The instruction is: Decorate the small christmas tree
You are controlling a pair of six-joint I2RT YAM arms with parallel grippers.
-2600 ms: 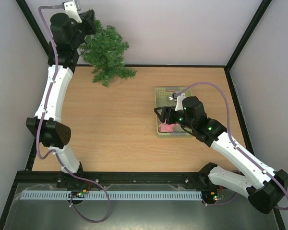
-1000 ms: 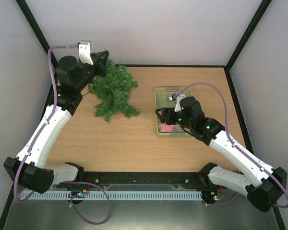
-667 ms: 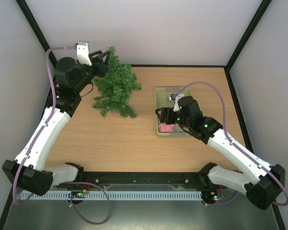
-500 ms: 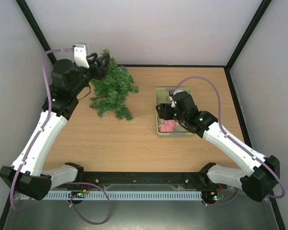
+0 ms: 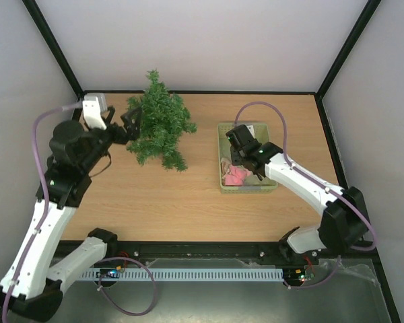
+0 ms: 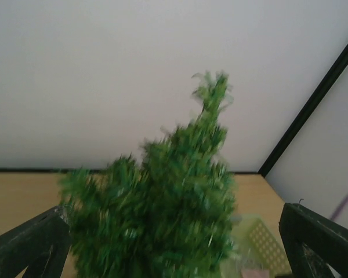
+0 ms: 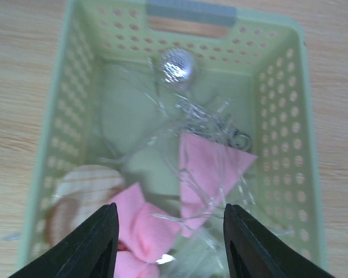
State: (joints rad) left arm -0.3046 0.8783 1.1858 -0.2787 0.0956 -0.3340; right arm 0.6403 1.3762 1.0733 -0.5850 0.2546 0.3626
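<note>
Left wrist — left end effector (image 6: 174, 213) spread around christmas tree (image 6: 182, 174); right end effector (image 7: 169, 207) spread.

Lab enclosure: white walls (image 5: 209, 40), black frame (image 5: 343, 47), table (image 5: 175, 195).

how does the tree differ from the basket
The tree is dark green and bristly; the basket is pale green perforated plastic. The tree stands upright, tapering to a tip; the basket is a low open box lying flat on the table. The tree is bare, while the basket holds a silver ball and pink cloth. Both are green.
</note>
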